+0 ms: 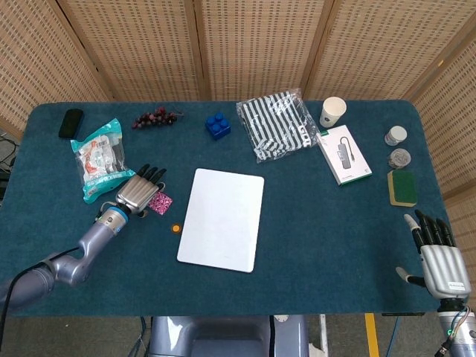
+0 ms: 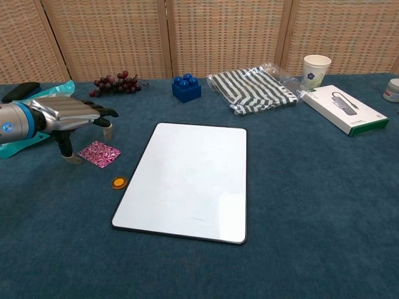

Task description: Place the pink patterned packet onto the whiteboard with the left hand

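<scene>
The pink patterned packet (image 1: 160, 201) (image 2: 100, 154) lies flat on the blue cloth, left of the whiteboard (image 1: 222, 219) (image 2: 190, 179). My left hand (image 1: 140, 190) (image 2: 68, 116) hovers over the packet's left part with fingers spread and thumb down beside it, holding nothing. In the head view the hand hides part of the packet. My right hand (image 1: 440, 256) hovers open above the table's near right corner, seen only in the head view.
A small orange disc (image 1: 176, 228) (image 2: 119, 182) lies between packet and whiteboard. A teal snack bag (image 1: 99, 158), grapes (image 1: 155, 117), a blue brick (image 1: 217, 125), striped cloth in plastic (image 1: 277, 123), a paper cup (image 1: 332, 111) and a white box (image 1: 343, 154) line the far side.
</scene>
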{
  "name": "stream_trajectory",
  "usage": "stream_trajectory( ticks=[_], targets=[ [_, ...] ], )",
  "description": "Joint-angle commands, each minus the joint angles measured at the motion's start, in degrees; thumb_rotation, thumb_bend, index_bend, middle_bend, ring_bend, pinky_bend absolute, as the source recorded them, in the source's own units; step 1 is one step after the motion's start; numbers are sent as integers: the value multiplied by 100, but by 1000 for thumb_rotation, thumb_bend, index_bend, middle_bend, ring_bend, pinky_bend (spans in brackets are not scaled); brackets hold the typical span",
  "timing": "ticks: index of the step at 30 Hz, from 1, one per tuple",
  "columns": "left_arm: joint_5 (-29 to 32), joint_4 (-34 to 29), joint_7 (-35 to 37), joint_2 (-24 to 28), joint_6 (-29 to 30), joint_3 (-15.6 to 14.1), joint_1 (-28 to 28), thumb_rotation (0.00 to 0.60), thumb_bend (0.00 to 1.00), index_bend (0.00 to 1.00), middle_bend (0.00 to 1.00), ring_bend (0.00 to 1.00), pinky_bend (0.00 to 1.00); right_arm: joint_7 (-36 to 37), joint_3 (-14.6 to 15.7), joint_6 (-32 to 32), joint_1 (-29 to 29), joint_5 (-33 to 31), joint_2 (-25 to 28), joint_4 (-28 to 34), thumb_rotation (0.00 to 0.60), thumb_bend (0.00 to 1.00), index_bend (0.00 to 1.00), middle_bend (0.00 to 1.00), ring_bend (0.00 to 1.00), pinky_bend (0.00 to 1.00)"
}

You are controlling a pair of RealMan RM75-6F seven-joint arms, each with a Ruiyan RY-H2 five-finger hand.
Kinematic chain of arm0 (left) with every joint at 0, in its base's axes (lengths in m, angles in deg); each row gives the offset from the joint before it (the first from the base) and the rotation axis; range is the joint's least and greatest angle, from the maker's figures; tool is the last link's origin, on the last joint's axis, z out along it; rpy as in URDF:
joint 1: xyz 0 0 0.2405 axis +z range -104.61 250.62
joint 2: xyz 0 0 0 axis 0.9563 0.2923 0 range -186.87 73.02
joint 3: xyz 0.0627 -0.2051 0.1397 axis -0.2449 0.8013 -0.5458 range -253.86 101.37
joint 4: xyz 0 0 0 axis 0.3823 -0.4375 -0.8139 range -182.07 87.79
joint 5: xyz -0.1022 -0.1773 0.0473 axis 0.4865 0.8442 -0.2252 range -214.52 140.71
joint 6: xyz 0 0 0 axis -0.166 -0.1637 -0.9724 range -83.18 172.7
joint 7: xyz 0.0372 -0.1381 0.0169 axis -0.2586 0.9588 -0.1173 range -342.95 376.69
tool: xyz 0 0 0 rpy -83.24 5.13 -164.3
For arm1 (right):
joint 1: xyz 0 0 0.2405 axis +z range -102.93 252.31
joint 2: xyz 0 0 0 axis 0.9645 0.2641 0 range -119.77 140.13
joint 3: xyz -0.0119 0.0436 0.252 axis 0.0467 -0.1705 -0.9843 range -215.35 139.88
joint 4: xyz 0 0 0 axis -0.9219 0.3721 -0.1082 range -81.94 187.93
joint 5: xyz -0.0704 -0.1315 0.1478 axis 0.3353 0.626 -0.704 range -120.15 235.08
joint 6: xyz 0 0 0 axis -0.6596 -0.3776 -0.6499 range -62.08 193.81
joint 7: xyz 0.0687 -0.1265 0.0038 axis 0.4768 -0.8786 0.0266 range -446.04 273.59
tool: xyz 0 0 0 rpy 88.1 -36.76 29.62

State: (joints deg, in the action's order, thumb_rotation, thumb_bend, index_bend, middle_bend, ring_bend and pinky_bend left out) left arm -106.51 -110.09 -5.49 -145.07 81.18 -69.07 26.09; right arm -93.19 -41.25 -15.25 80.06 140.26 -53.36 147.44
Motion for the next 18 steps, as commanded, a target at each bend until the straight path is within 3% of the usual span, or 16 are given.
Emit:
stream_trajectory(
  ticks=[1,18],
  targets=[
    [56,49,-21,-39,2,-8,-23,600,223,307,0,0,0,7,0,1,0,-2,3,2,600,0,0,0,0,0],
    [195,561,-121,-436,97,-116,-123,600,216,333,0,0,0,97,8,31,4,-13,30,15,600,0,0,0,0,0]
  ],
)
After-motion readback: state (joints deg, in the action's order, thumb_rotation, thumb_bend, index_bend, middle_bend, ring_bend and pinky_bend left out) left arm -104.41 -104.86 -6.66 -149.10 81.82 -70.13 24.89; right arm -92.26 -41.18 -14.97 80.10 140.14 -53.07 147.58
